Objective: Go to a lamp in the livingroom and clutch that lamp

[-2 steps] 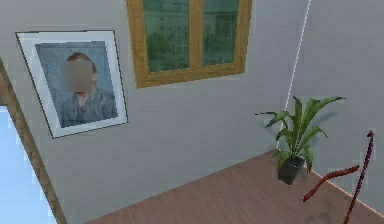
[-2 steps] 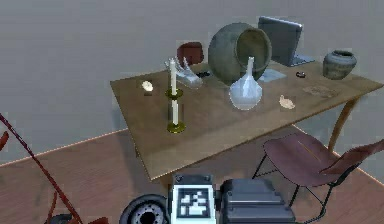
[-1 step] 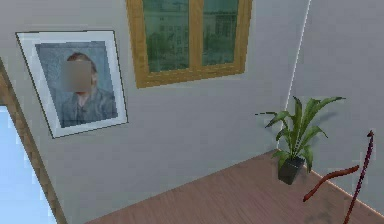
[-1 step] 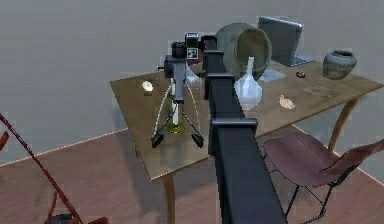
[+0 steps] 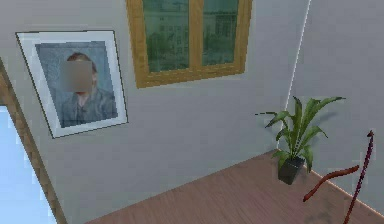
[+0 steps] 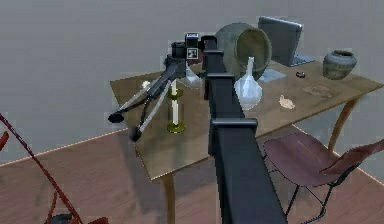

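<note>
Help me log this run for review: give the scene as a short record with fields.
Furniture: wooden table, dark-red-seated chair beside it
On table: large grey-green pot, laptop, small jar, clear flask, yellowish candlestick
Tool: tool at the table's left end in the arm side view; cannot tell whether it holds anything
Forward view: framed portrait, wood-framed window, potted plant

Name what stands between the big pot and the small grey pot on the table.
A laptop stands between the big pot and the small grey pot, as the arm side view shows.
</note>
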